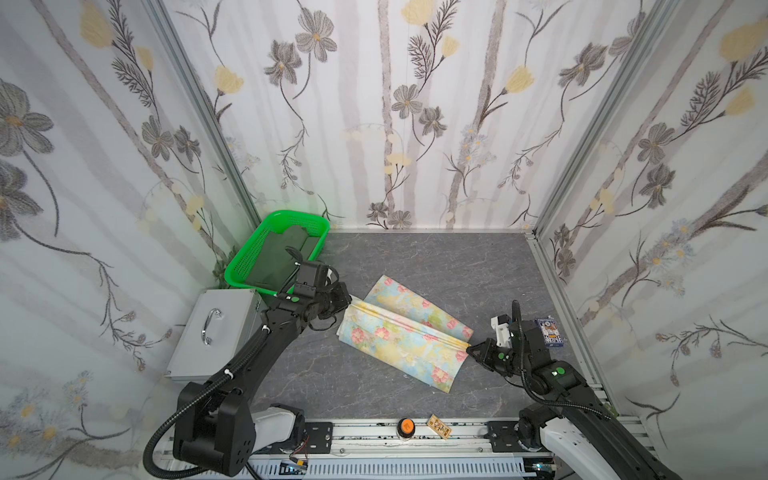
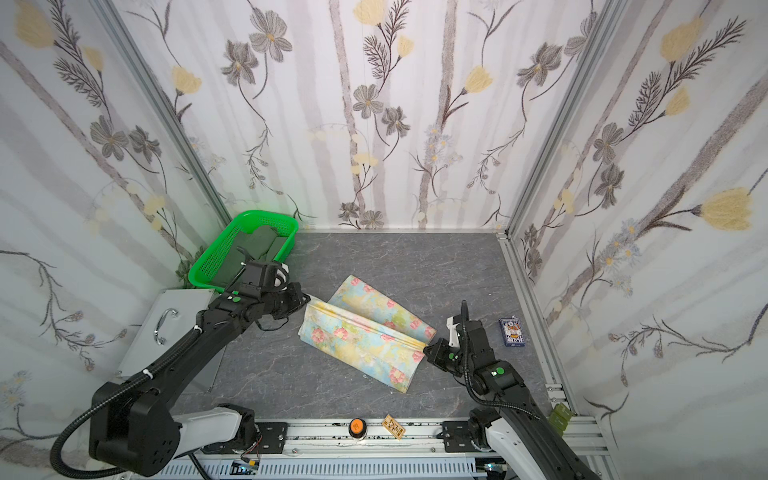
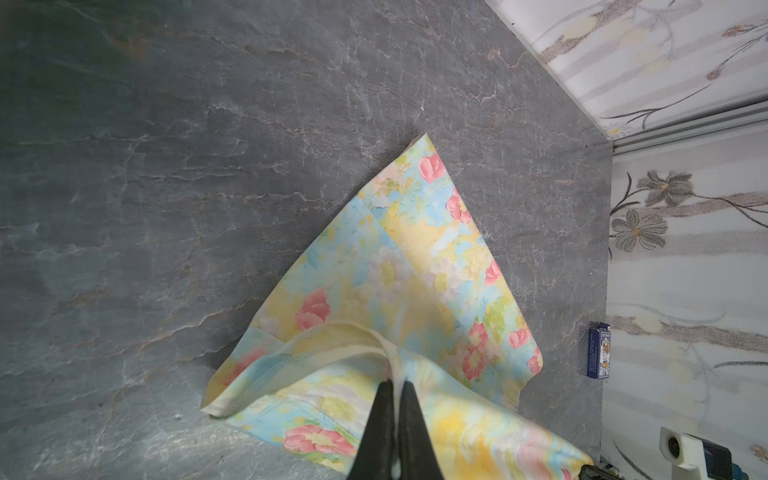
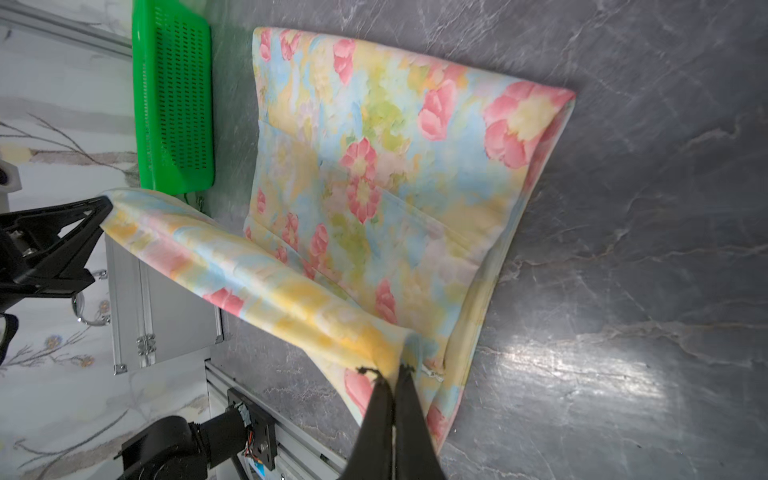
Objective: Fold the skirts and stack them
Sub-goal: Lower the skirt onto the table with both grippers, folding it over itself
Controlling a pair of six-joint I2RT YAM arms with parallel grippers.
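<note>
The left fingers (image 3: 379, 424) are closed on one end of a raised fold in the floral skirt (image 1: 399, 332), and the right fingers (image 4: 376, 419) pinch the opposite end. The lifted ridge runs between them, and the cloth on either side drapes down onto the desk (image 1: 457, 266). The olive skirt (image 1: 291, 245) lies in the basket (image 1: 249, 257), beyond the left fingers.

No text is readable: the print on the blue card box (image 2: 511, 331) and the small yellow tag (image 2: 393, 427) is too small.
</note>
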